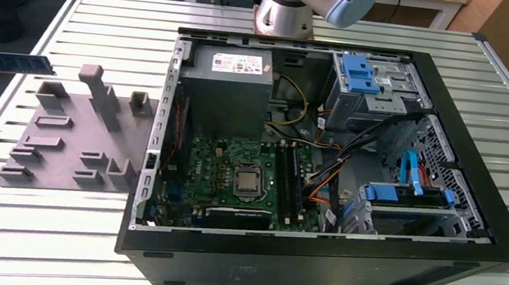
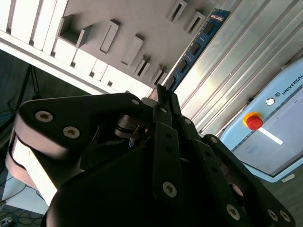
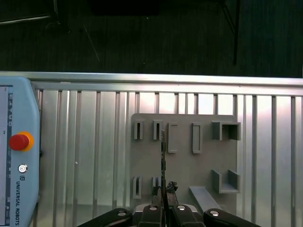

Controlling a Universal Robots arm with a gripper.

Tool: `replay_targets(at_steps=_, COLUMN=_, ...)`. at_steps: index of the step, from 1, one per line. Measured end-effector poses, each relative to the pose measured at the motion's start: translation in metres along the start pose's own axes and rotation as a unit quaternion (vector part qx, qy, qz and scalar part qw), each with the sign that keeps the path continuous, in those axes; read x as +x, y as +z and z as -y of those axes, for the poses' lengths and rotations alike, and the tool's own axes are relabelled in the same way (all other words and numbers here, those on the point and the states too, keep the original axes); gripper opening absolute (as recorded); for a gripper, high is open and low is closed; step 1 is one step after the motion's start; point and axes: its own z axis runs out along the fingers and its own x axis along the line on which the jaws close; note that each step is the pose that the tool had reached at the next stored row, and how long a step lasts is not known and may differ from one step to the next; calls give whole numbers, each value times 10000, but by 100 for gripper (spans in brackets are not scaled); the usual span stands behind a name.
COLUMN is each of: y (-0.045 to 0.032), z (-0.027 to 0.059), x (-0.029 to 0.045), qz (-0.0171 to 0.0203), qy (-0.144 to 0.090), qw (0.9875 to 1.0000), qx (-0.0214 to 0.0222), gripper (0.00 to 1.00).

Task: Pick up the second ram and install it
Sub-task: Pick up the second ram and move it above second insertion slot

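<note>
The black metal gripper (image 3: pixel 164 193) is squeezing its thin fingers tight on one end of the second ram (image 2: pixel 195 47), a long, flat, dark-blue stick with small black chips, hanging in the air above the bumpy grey plastic holder tray (image 3: pixel 182 170).

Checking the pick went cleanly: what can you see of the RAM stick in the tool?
The second ram is a slim, flat, dark-blue board with a row of small black chips. The tool is shut on one end, so the stick juts straight out from it, in the air over the grey holder tray. In the first wrist view it shows edge-on.
</note>
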Motion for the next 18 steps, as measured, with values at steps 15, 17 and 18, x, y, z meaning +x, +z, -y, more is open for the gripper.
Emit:
replay_targets(at_steps=15, y=-2, z=52, x=0, qz=0, qy=0, qw=10000, qx=0, gripper=14)
replay_targets(at_steps=17, y=-2, z=59, x=1, qz=0, qy=0, qw=10000, qx=0, gripper=14)
replay_targets(at_steps=18, y=-1, z=61, x=1, qz=0, qy=0, qw=10000, qx=0, gripper=14)
